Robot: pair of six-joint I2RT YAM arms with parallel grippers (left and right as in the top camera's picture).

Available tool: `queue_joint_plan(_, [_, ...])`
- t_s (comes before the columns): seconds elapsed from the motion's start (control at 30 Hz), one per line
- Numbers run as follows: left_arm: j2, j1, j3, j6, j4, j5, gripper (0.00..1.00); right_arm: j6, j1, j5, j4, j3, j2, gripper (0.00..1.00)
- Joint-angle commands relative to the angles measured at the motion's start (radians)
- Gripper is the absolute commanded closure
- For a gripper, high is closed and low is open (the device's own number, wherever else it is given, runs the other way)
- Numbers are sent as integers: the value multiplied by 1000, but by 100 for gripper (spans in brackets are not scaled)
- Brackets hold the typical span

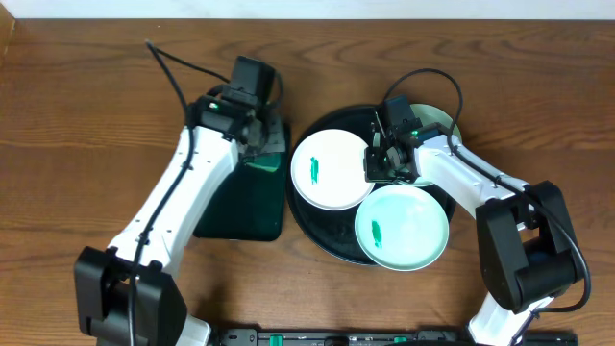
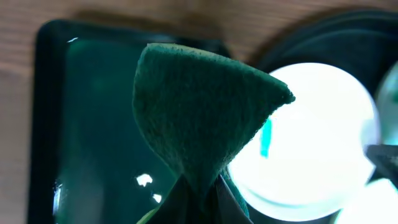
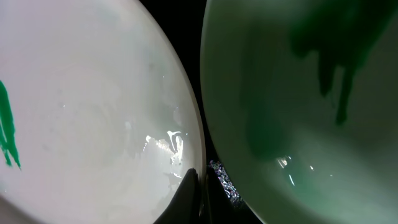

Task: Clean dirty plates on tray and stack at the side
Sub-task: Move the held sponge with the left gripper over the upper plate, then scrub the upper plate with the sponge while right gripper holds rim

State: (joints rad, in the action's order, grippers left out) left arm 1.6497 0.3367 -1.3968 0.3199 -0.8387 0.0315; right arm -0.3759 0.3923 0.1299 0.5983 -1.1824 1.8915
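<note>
Plates: three small round glossy plates lie in the tray. A white plate (image 1: 332,170) with a green smear (image 1: 314,170) is at the left. A pale mint plate (image 1: 402,228), also smeared, is at the front. A third pale plate (image 1: 437,130) is at the back, partly hidden under the right arm.
Handling: probably light, stiff, slick and breakable. They are shallow, so the thin rim is the only hold; pinch it at the side, clear of the smear.
Tray: large round black glossy tray (image 1: 320,234) with a raised rim, on the brown wooden table (image 1: 77,115).
Right gripper (image 1: 384,159): low over the tray, its fingertip at the white plate's rim, between that plate and the back one. The jaws are shut, perhaps pinching the thin rim.
Left gripper (image 2: 202,196): jaws pressed onto a folded dark green scouring pad (image 2: 199,118), held above the small rectangular dark green tray (image 1: 245,207), just beside the white plate.
Risk: a wet rim may slip from a light pinch.
</note>
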Motion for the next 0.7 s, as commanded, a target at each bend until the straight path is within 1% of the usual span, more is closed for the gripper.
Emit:
queue_joint_plan(0.0, [17,53,-13,39,44,5,93,2,10,2,-8,4,9,99])
queue_joint_plan(0.23, [97,137,-13,132,152,5,93,2,10,2,-8,4,9,99])
queue_joint_plan(0.43, [209,167,-13,140,187,5,93,2,10,2,-8,4,9,99])
queue_joint_plan(0.67, [279,167,-13,158,196,5,93,2,10,2,-8,4,9,99])
